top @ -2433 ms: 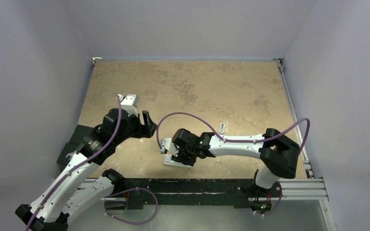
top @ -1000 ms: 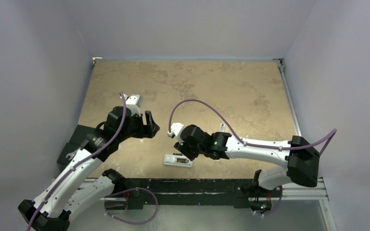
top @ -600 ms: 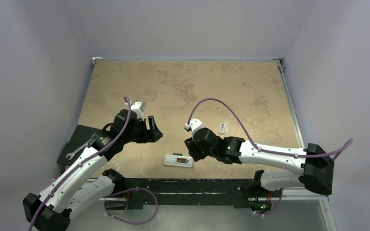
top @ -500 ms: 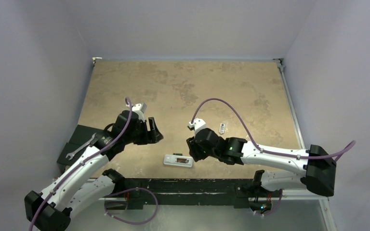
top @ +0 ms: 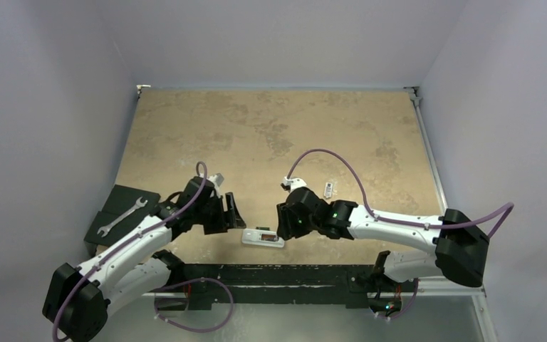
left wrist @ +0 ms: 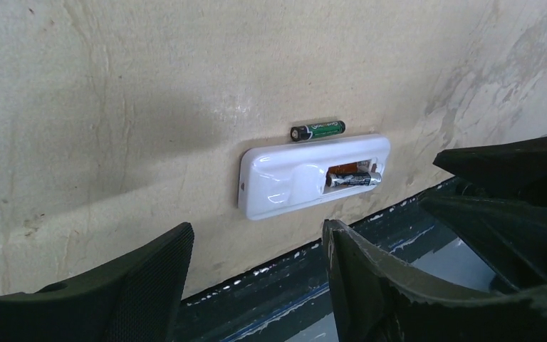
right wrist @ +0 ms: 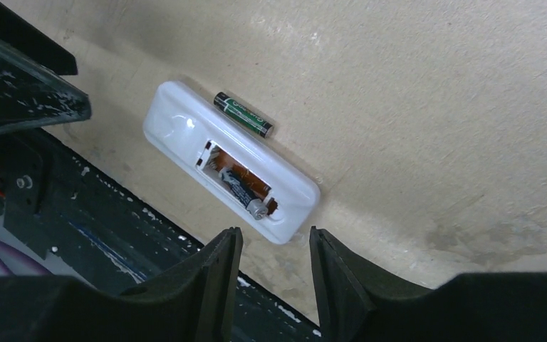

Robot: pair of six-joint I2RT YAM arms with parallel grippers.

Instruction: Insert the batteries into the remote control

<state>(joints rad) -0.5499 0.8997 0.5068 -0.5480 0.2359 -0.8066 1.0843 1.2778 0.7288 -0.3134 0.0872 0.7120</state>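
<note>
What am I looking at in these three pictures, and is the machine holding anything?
You are looking at two robot arms bolted at the near edge of a tan table. Each arm ends in a two-finger gripper. The wide picture comes from a fixed camera above and behind the arms. The other two come from a small camera on each wrist, so the dark shapes at the bottom of those are that arm's own fingers.

A white remote control lies on the table, back side up, with its battery bay uncovered. One battery lies in the bay. A second battery lies on the table close alongside the remote.

The left gripper and right gripper hover on either side of the remote, both open and holding nothing. A silver wrench rests on a dark block at the left.
</note>
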